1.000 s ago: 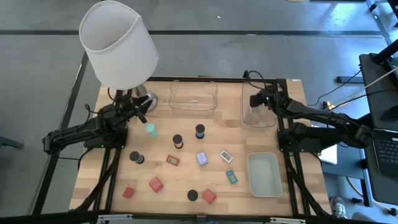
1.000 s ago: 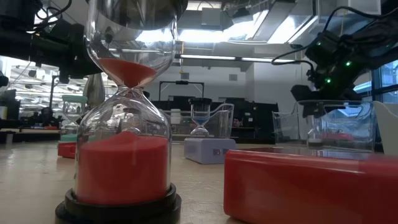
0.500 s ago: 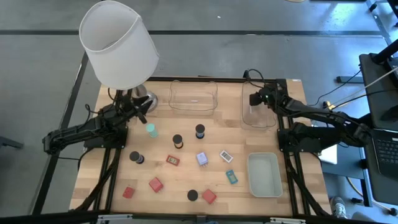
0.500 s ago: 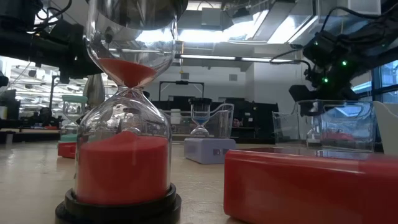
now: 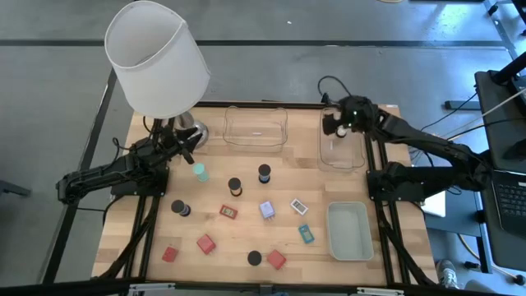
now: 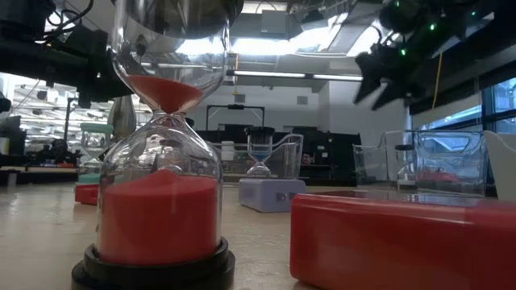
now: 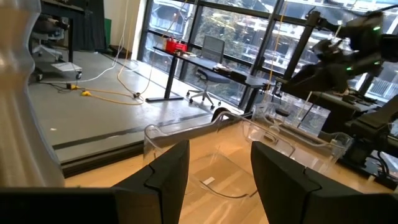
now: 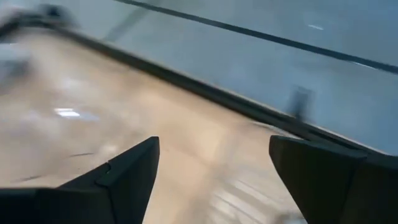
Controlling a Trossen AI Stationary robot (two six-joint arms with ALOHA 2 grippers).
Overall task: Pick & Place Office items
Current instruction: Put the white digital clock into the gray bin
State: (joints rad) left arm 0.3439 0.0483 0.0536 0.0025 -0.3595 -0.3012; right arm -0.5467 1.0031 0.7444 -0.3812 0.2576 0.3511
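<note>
A: Where is the right hand (image 5: 333, 125) now, and is it holding sth?

B: It hangs above the clear tray (image 5: 341, 153) at the far right of the surface (image 5: 148, 230), over the tray's far end. In the right wrist view the two fingers stand wide apart with nothing between them, so it is open and empty.

A: And the left hand (image 5: 187, 146)?

B: It waits near the lamp base (image 5: 191, 131), at the far left. It is partly open, and I see nothing in it.

A: So which way lie the office items from the right hand?

B: Toward the near side and to the left of it, all on the bare wood. Nearest ones, I judge: the black cylinder (image 5: 264, 173) and the white flat rectangle (image 5: 298, 206). The lavender-blue cube (image 5: 267, 210) is just beside that rectangle. The right arm must come back toward the near edge and go down.

A: And the teal-topped cylinder (image 5: 199, 172)?

B: That one is closer to the left hand, so prob. the left arm's job.

A: How do the items look?

B: Small pieces, well apart from each other. The cylinders stand upright, e.g. the one at centre (image 5: 235, 187); in the low view they are sand timers, red sand in glass (image 6: 161, 153). The red blocks (image 5: 205, 243) and the teal rectangle (image 5: 306, 234) lie flat near the front. The pale-green tray (image 5: 348, 232) is empty.
</note>
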